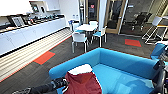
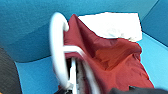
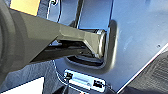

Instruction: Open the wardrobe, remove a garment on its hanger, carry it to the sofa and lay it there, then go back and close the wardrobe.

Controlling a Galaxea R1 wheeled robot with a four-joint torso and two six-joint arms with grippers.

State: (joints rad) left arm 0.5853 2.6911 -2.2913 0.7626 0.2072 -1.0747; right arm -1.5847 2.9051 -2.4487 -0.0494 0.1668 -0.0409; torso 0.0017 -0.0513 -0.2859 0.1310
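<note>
Garment [image 1: 83, 82], maroon with a white sleeve, lies by my left gripper [image 1: 62, 83] over the blue sofa [image 1: 130, 65] arm. I see its white hanger [image 2: 58, 50] beside that gripper; its jaws are apart; whether the right gripper's jaws are apart or together, I cannot tell.

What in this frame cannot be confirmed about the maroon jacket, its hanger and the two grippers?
- Dark maroon jacket with white sleeve: lower part cut off by the head view's bottom edge.
- Thin white hanger: blurred in the left wrist view; its lower part runs under the jacket cloth.
- Left gripper: open, beside the jacket; whether it grips the hanger is unclear.
- Bright blue upholstered sofa: whether the jacket rests on the seat cannot be told.
- Right wrist view: close dark robot parts.
</note>
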